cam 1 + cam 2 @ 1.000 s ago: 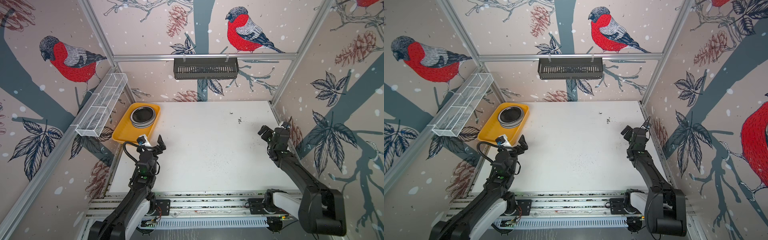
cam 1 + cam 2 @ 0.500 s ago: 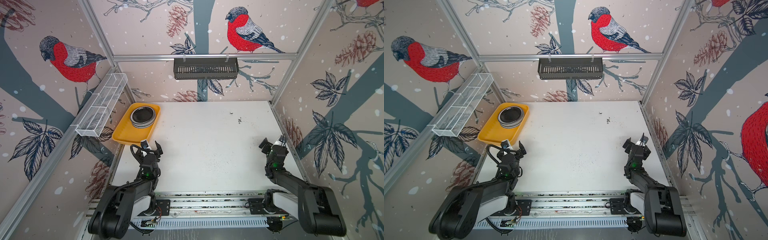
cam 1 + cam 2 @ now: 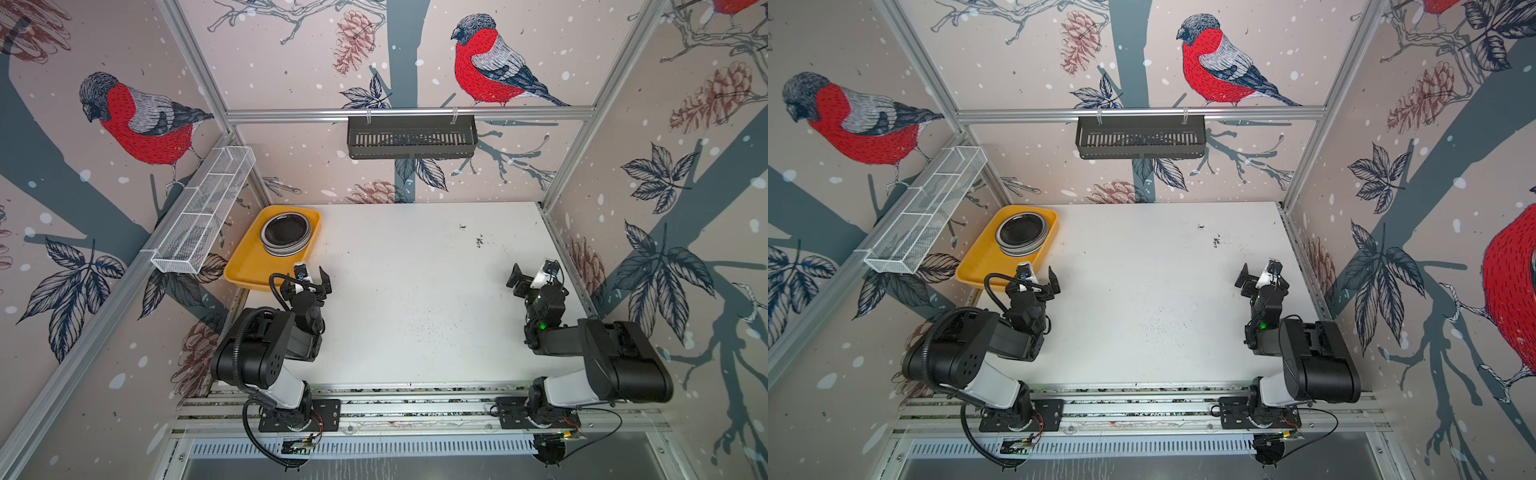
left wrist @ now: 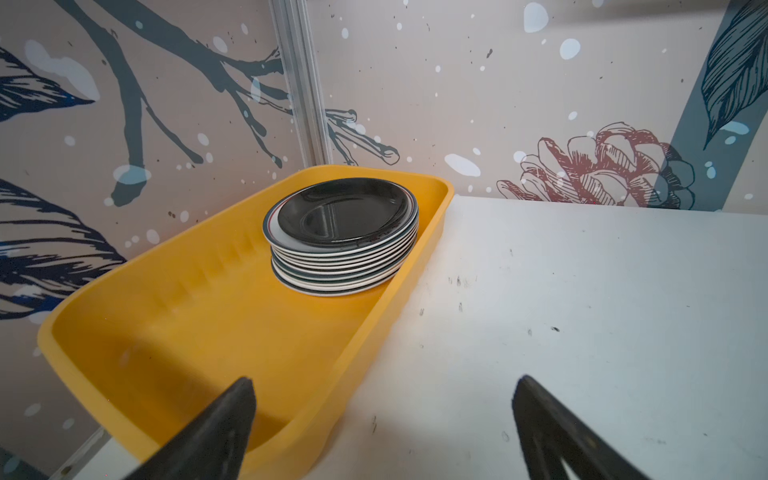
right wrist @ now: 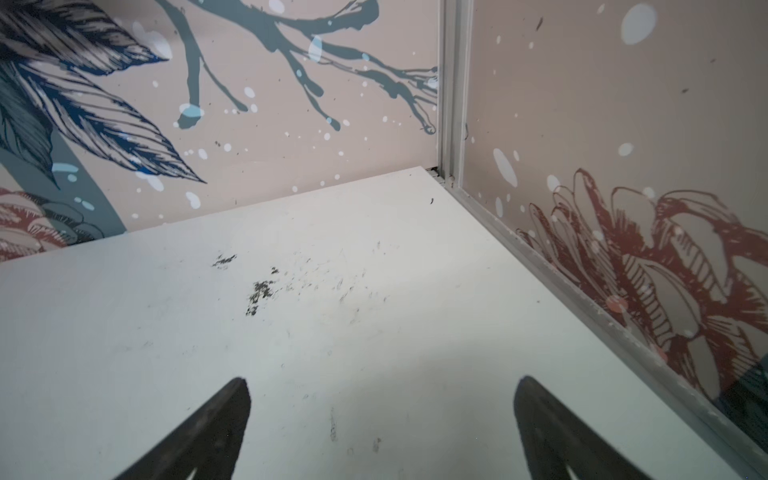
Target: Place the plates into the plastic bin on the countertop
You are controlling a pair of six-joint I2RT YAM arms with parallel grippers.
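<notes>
free: countertop [image 3: 415,299] middle and right | blocked: far-left corner, plastic bin [image 3: 249,266], stacked plates [image 3: 286,232]

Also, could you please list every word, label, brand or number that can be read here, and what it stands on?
No text can be read in any view.
The plates stacked in the plastic bin show only a plain black top face and rim edges, no lettering visible.
The countertop bears only dark specks.

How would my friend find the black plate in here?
Start at the white countertop; the yellow plastic bin sits at its far left corner. At the bin's far end stands a stack of plates. The black plate lies on top, the only all-dark one.
</notes>
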